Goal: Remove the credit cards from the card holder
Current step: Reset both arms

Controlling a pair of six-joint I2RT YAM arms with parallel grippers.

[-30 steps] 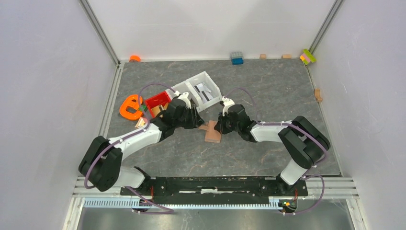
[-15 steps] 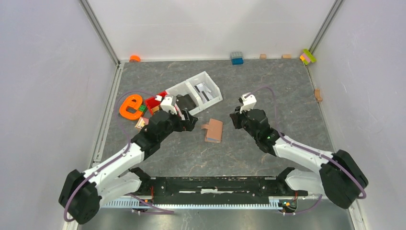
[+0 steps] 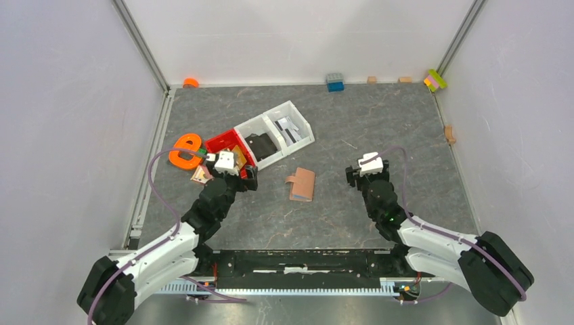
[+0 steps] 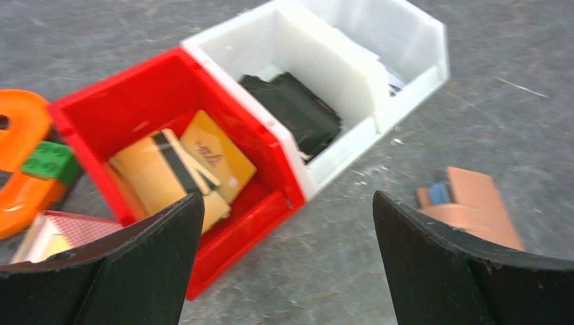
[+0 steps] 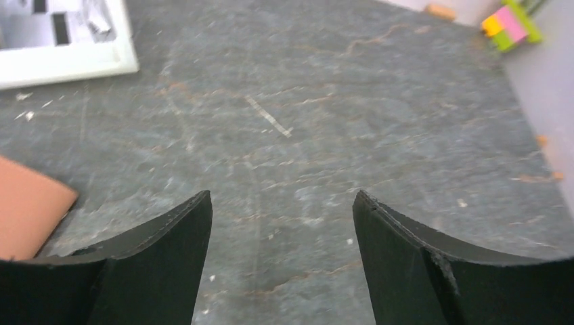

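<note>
Peering through my wide, empty left pincer (image 4: 285, 198), I catch a blue card (image 4: 438, 193) in the card holder (image 4: 484, 206), also visible overhead; my right pincer (image 5: 281, 194) gapes empty over bare table (image 5: 304, 101).

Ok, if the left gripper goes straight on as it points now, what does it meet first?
Probably the red bin: its near wall lies dead ahead of the left gripper, between the open jaws, though depth is unclear.

L gripper (image 4: 285, 203) jaws wide apart; R gripper (image 5: 281, 198) likewise; both empty.
</note>
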